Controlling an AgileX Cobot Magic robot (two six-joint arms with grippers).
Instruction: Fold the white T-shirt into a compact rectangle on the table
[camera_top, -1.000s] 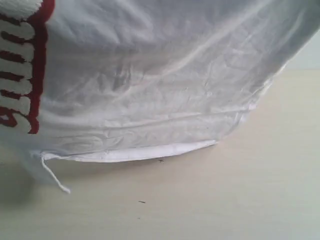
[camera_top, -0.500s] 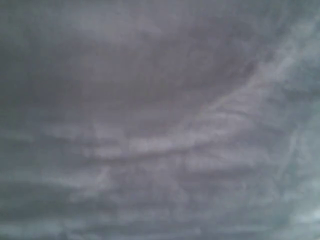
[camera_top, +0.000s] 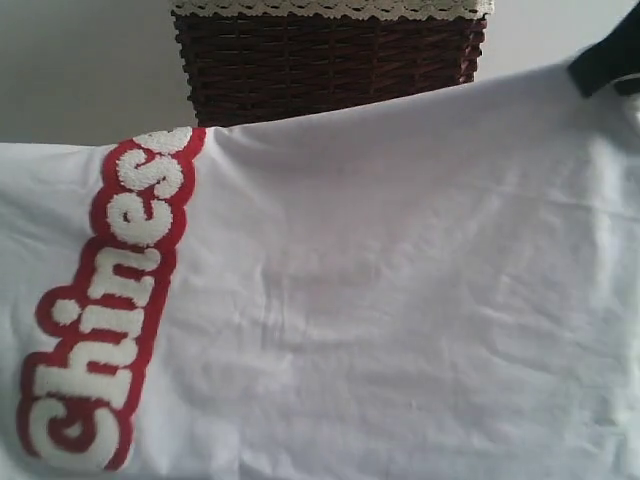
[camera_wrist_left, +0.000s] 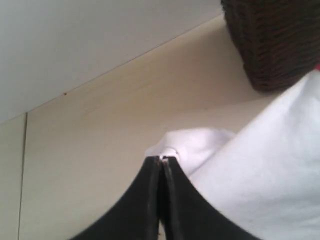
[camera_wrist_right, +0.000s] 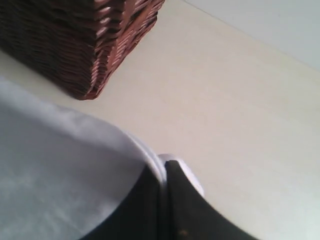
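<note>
The white T-shirt (camera_top: 400, 300) fills most of the exterior view, held up taut, with its red-edged "Chinese" lettering (camera_top: 110, 300) running down the left side. My left gripper (camera_wrist_left: 162, 159) is shut on a bunched corner of the white T-shirt (camera_wrist_left: 260, 165) above the table (camera_wrist_left: 100, 140). My right gripper (camera_wrist_right: 164, 164) is shut on another edge of the white T-shirt (camera_wrist_right: 55, 170); its black body (camera_top: 605, 55) shows at the top right corner of the cloth in the exterior view. The left gripper is out of the exterior view.
A dark wicker basket (camera_top: 330, 60) with white lace trim stands behind the shirt. The basket (camera_wrist_left: 275, 40) sits close to my left gripper, and the basket (camera_wrist_right: 75, 40) shows again near the right one. Bare beige table (camera_wrist_right: 240, 100) lies beyond it.
The shirt swept across the exterior camera, blocking it half a second ago. It now hangs spread and lower, showing the lettering and the basket behind.
</note>
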